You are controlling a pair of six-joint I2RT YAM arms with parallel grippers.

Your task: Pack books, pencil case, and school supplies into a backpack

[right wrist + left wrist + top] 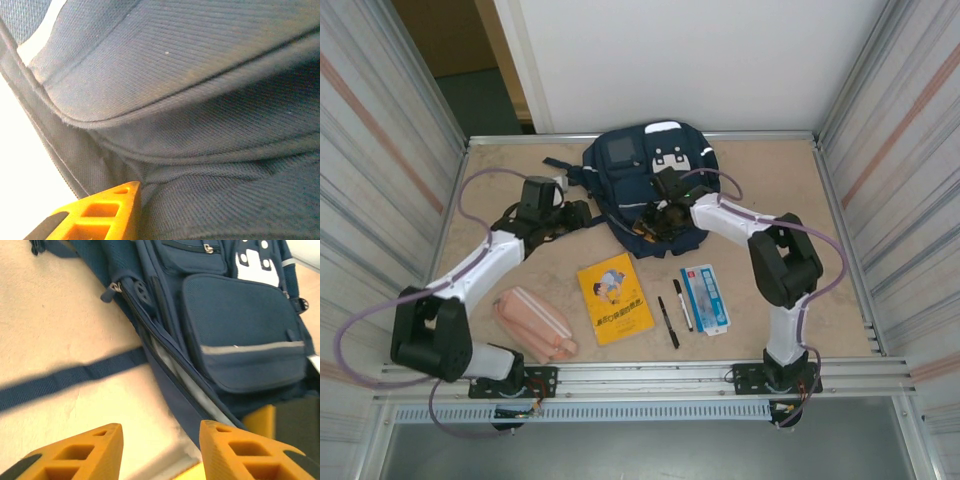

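The navy backpack (645,175) lies at the back middle of the table. My left gripper (588,213) is at its left edge. In the left wrist view its orange fingers (95,447) stand apart, open and holding nothing, the left one over bare table and the right one over the backpack's zip seam (170,360). My right gripper (658,217) is low on the backpack's front. One orange finger (102,215) presses against the backpack's fabric (200,100); the other finger is hidden. The yellow book (614,297), pink pencil case (535,323), black pen, white pen and blue-white box (705,298) lie nearer the arms.
A dark strap (65,380) of the backpack trails left across the table. Metal walls (380,200) close in the left and right sides. A rail (650,375) runs along the near edge by the arm bases.
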